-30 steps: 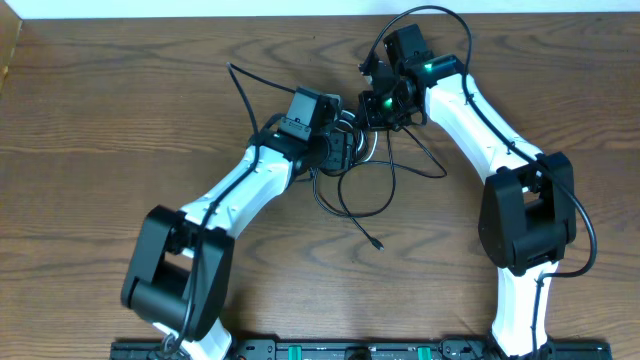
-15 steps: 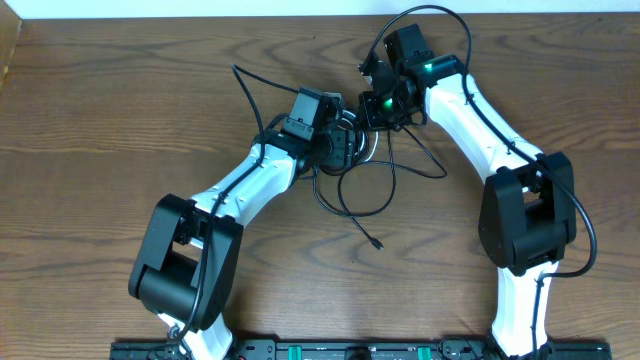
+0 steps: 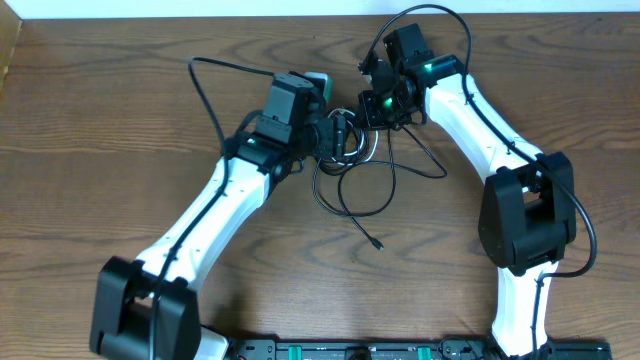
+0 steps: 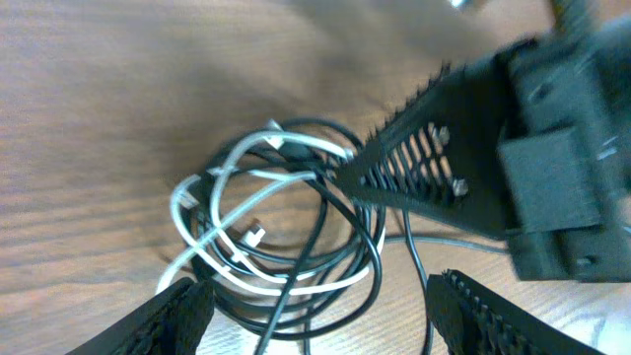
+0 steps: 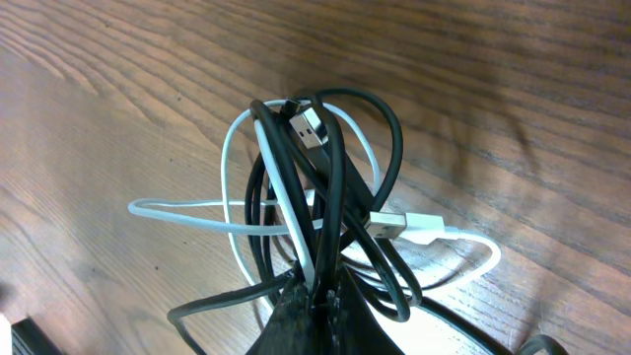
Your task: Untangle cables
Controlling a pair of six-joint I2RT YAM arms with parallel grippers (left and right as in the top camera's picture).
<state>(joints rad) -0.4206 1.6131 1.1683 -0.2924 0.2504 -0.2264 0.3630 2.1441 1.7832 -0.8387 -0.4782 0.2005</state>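
The cables point(image 3: 352, 150) are a tangle of black cords and one white cord in the middle of the wooden table. Black loops point(image 3: 362, 192) trail toward me and end in a small plug point(image 3: 379, 245). My right gripper point(image 3: 366, 120) is shut on the tangle; in the right wrist view its fingers point(image 5: 317, 301) pinch black and white strands, with a white plug point(image 5: 404, 227) and a black plug point(image 5: 308, 126) above them. My left gripper point(image 3: 334, 136) stands open just left of the tangle. In the left wrist view the coil point(image 4: 276, 222) lies ahead of its spread fingertips point(image 4: 177, 316), touching neither.
The right gripper's serrated finger point(image 4: 424, 163) crosses the left wrist view, close to the left gripper. The left arm's own thick black wire point(image 3: 205, 85) arcs out to the left. The table's back edge point(image 3: 200, 18) runs along the top, and a base rail point(image 3: 330, 350) along the front.
The left arm has swung up and to the left, drawing its gripper slightly back from the tangle with the jaws a touch wider. The right gripper and the cables have stayed put.
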